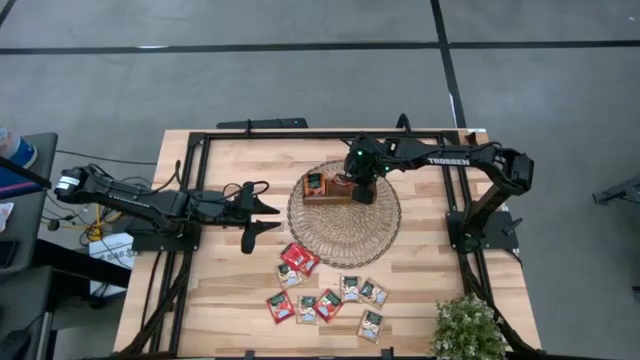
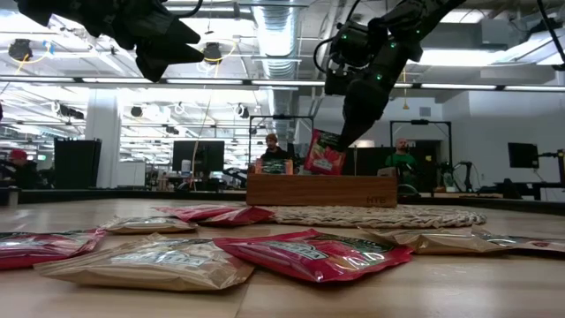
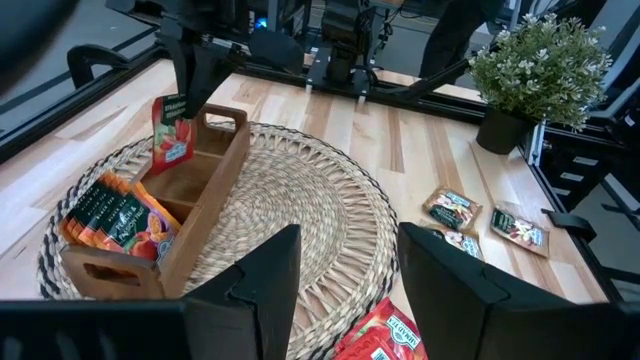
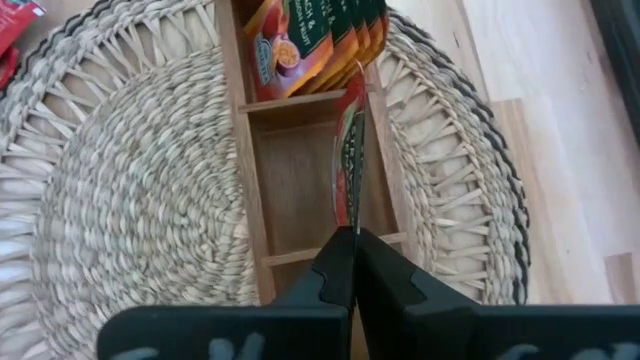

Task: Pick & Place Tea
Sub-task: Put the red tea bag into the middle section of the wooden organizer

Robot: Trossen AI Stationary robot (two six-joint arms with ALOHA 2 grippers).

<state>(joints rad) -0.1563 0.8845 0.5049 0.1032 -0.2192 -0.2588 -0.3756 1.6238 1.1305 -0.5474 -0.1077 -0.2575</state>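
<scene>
Wooden tray [image 1: 328, 196] on wicker mat [image 1: 345, 232] — potted plant [image 1: 467, 328] at table corner

The pale wooden table [image 1: 420, 285] carries a round wicker mat [image 1: 344, 232], loose tea sachets [image 1: 328, 295] and a potted plant [image 1: 468, 328]

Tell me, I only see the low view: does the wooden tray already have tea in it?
Observer: Yes. One end compartment of the tray holds a stack of sachets; the compartment next to it is empty.
Operator: How is the red sachet held?
Observer: The right tool is shut on the red sachet, which hangs edge-on over the tray.
Operator: Where is the left arm?
Observer: The left tool is open and empty, at the edge of the mat.
</scene>
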